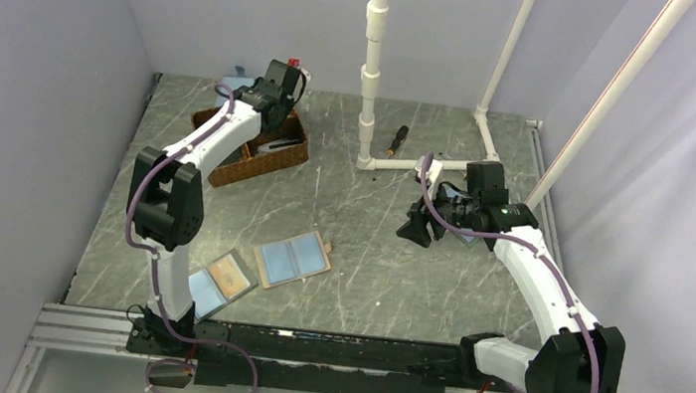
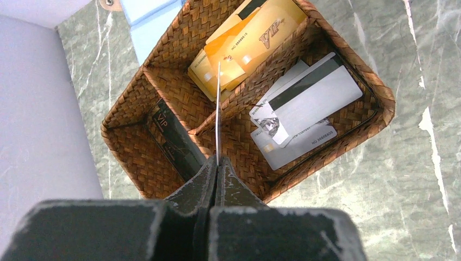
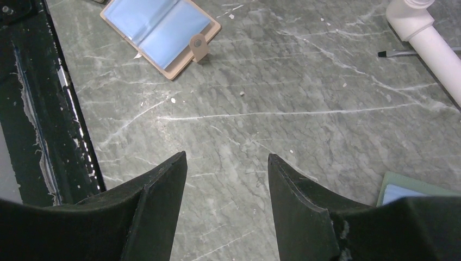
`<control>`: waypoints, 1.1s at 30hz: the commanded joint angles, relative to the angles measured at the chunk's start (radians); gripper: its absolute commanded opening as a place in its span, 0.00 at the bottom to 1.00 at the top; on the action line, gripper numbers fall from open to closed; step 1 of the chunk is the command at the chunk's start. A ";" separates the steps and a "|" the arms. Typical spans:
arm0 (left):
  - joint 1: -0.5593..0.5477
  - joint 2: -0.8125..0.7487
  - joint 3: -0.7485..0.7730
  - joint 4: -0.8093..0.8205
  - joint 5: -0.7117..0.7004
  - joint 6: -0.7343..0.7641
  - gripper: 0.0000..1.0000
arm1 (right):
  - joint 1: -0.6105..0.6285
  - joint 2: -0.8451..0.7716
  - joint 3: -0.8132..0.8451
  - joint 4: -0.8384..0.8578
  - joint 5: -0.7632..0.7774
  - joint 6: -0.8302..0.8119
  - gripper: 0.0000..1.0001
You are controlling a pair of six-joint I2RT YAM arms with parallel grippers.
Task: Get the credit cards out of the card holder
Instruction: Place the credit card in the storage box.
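Below, marbled table (image 1: 383, 286), card holder (image 1: 291, 260), perhaps lilac walls (image 1: 29, 67)

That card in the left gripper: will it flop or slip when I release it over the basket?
Probably stiff: the card stands straight from the shut left gripper, no sag. Thin and likely light, so it may glance off a basket divider.

— What are you picking up out there?
— I'm watching a woven basket (image 1: 278, 163) sitting far left on the grey marbled table (image 1: 366, 259). A screwdriver (image 1: 397, 140) is lying beside the white pipe frame (image 1: 372, 69) at the back, and a half-brown, half-blue folder (image 1: 218, 284) is resting near the front edge.
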 commanded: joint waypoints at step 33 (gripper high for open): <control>-0.064 -0.264 -0.105 -0.121 0.205 -0.232 0.61 | -0.027 -0.043 0.032 -0.019 -0.062 -0.026 0.59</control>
